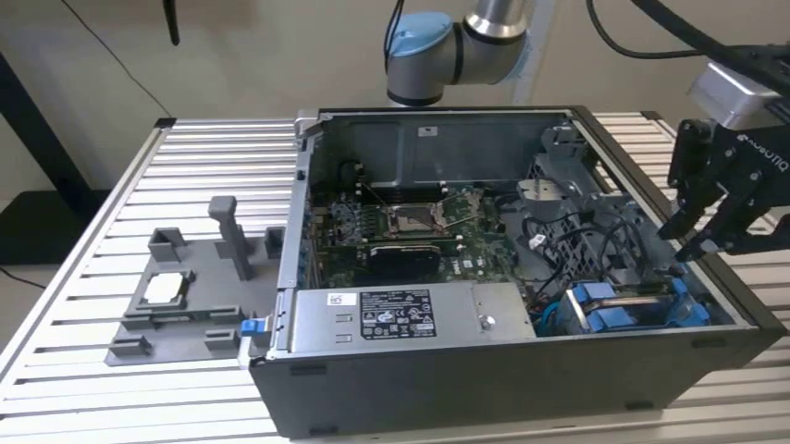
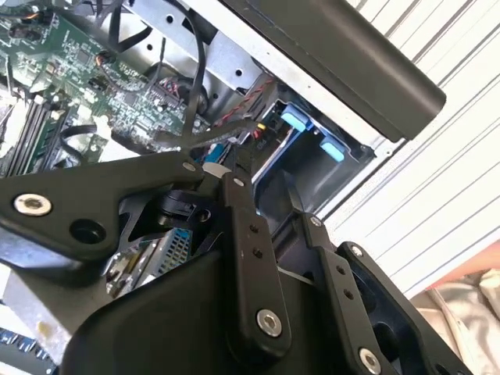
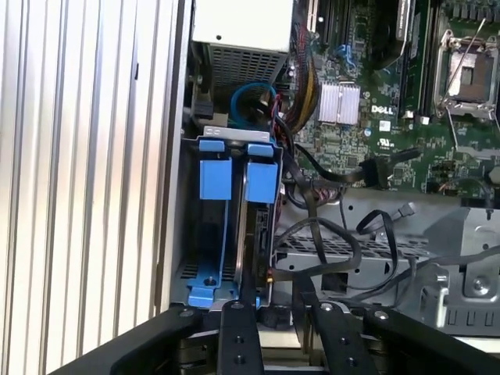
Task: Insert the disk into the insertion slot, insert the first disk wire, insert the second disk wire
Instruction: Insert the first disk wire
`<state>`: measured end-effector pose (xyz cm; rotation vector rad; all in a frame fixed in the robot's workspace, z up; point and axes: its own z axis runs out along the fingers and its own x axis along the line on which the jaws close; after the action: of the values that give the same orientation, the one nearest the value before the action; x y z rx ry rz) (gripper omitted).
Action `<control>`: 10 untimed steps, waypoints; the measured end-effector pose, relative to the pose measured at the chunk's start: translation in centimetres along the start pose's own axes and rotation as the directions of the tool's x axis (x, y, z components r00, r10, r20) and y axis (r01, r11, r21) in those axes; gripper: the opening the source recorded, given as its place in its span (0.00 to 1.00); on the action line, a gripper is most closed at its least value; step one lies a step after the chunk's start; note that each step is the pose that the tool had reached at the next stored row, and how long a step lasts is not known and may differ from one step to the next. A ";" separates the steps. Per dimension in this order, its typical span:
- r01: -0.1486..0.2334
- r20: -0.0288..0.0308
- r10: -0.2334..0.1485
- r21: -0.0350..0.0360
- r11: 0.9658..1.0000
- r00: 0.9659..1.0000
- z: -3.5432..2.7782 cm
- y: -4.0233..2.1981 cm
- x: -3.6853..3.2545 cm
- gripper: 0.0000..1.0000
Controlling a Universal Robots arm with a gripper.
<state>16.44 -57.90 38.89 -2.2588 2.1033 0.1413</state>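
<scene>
Open computer case [image 1: 519, 370] on a slatted table [image 1: 87, 240]. Grey fixture [image 1: 185, 301] on the table at the exterior view's left, apart from the case. Arm [image 1: 432, 51] rises beyond the far wall of the case.

Gripper [image 1: 683, 240] hangs over the case's edge at the exterior view's right, fingers angled down toward the near right corner. In both wrist views the jaws stand clearly apart. Nothing gripped between them as far as I can make out.

The disk [image 3: 262, 181] is in its blue frame, seated edge-on in the insertion slot [image 3: 226, 134] of the grey drive cage. Its blue end tab is flush with the cage mouth. A second blue tab [image 3: 215, 178] sits just beside it in the neighbouring bay. In the exterior view the cage is in the near right corner of the case, right of the silver power supply box [image 1: 408, 310].

In the first wrist view the fingertips [image 3: 238, 312] are near the end of the cage opposite the tabs, not touching the disk. Loose black cables [image 3: 320, 242] loop just beside the cage, between it and the motherboard [image 3: 367, 117]. Cannot tell whether any wire is plugged into the disk.
</scene>
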 end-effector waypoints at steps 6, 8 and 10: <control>0.000 0.000 0.000 0.000 1.000 1.000 -1.27 0.04 -0.13 0.33; 0.000 0.000 0.000 0.000 1.000 1.000 -1.27 0.04 -0.13 0.33; 0.000 0.000 0.000 0.000 1.000 1.000 -1.29 0.04 -0.13 0.33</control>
<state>16.42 -57.91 40.19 -2.2586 2.1034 0.1414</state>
